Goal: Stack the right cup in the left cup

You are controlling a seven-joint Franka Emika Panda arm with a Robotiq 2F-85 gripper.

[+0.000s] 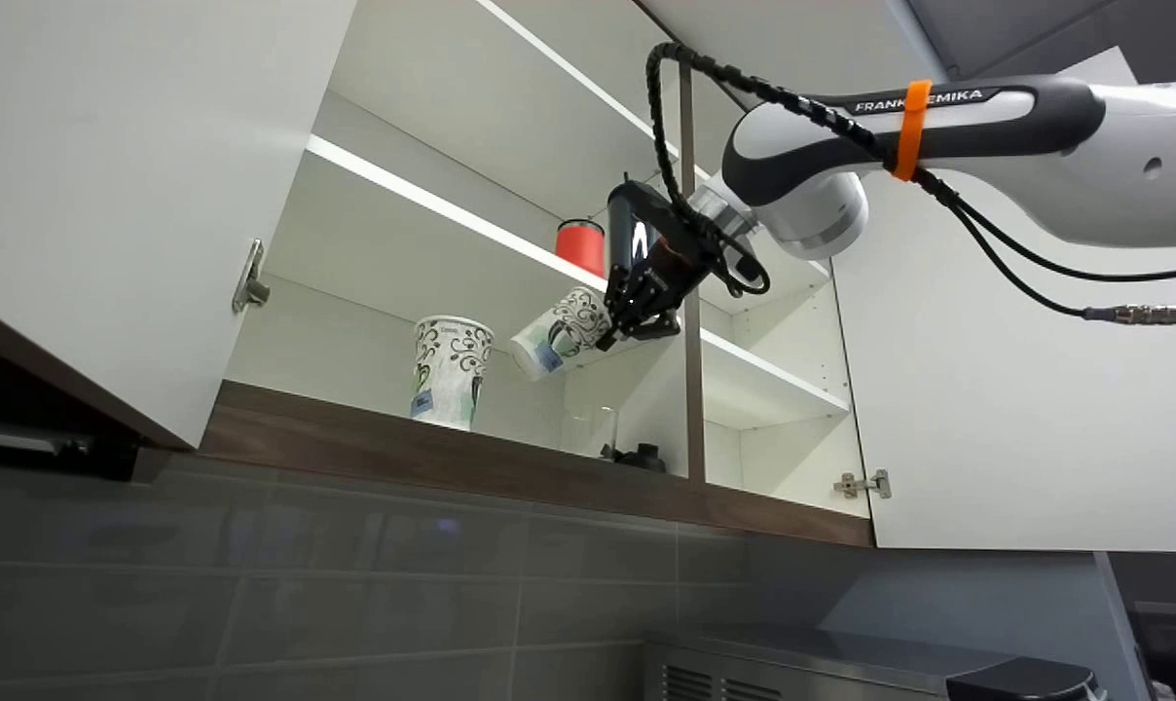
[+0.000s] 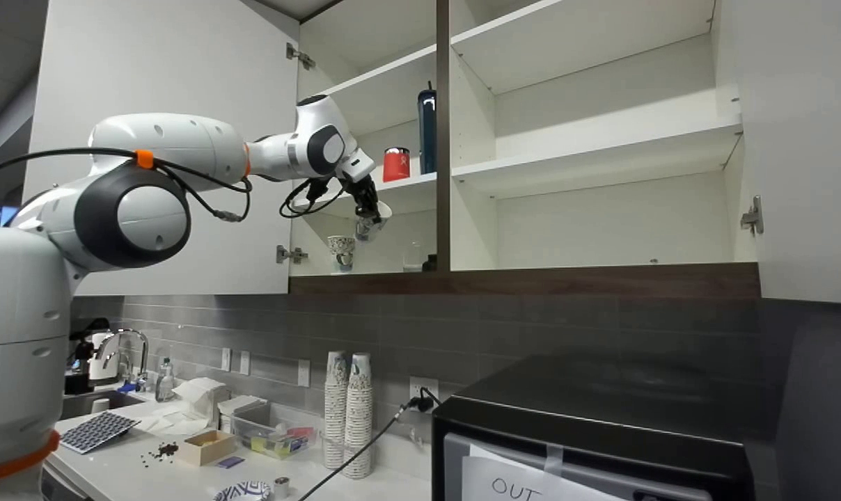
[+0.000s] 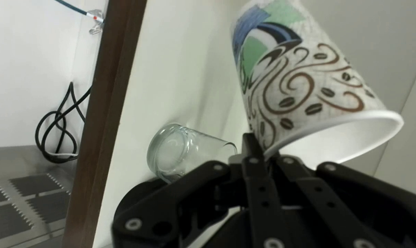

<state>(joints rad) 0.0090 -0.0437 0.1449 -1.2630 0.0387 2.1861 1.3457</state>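
Jaws pinching tilted flared white paper cup (image 1: pixel 561 333) at rim, presumably freeing base for upright flared white paper cup (image 1: pixel 451 372).

At two o'clock in an exterior view, the arm (image 1: pixel 958 146) wears a white shell (image 1: pixel 1055 200) with rounded joints (image 1: pixel 817 212) and dark grey panels (image 1: pixel 1084 117). Pale letters (image 1: pixel 875 105) read "FRANK" and "EMIKA", parted by an orange strap (image 1: pixel 911 131). A ribbed black cable (image 1: pixel 763 89) passes under the strap and splits into two thinner cords (image 1: pixel 1119 279); one has a silver plug (image 1: pixel 1138 313) at three o'clock. In an exterior view, a white disc (image 2: pixel 152 221) edged in dark grey sits at nine o'clock; an orange band (image 2: pixel 17 460) crosses the dimpled white column (image 2: pixel 10 390) at eight. In the wrist view, the gripper (image 3: pixel 268 156), at five o'clock, is black, with round holes (image 3: pixel 161 228) and silver screws (image 3: pixel 133 224) at four, five and seven.
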